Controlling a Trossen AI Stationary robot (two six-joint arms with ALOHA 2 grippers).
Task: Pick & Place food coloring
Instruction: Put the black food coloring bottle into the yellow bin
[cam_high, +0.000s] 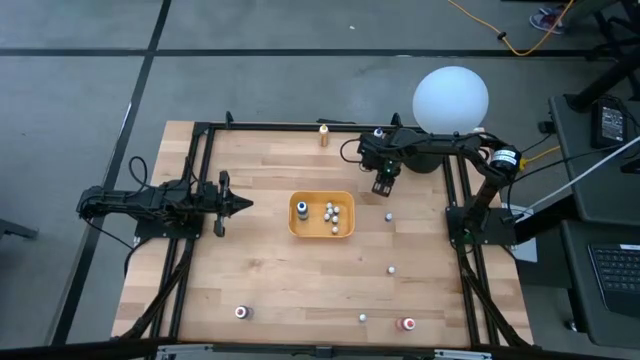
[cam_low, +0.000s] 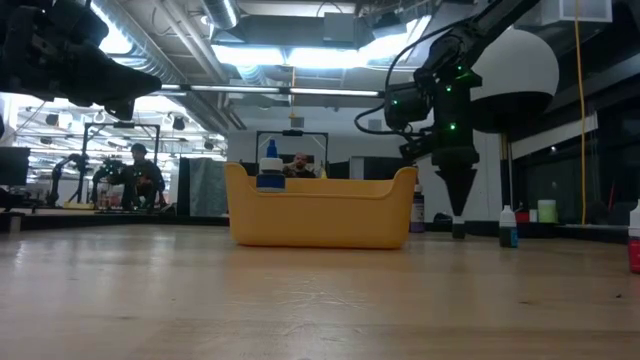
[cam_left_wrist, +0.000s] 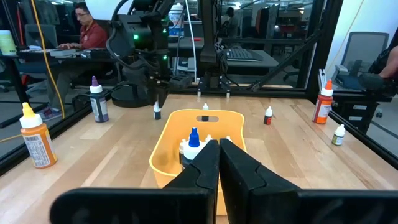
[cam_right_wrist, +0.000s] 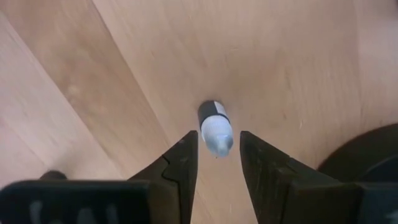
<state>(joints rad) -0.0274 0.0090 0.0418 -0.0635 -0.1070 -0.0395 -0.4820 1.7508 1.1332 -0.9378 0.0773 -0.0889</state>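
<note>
Bare wood rings the bottle between the right claw's parted fingers.

- 2 black jointed arms with black cables looped along them.
- Right arm shows green lights.
- Each tool: 2 dark, tapered fingers on a black crossbar.

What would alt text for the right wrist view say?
The right gripper points straight down at the wooden table, its open fingers on either side of one small upright white bottle with a dark band.
</note>
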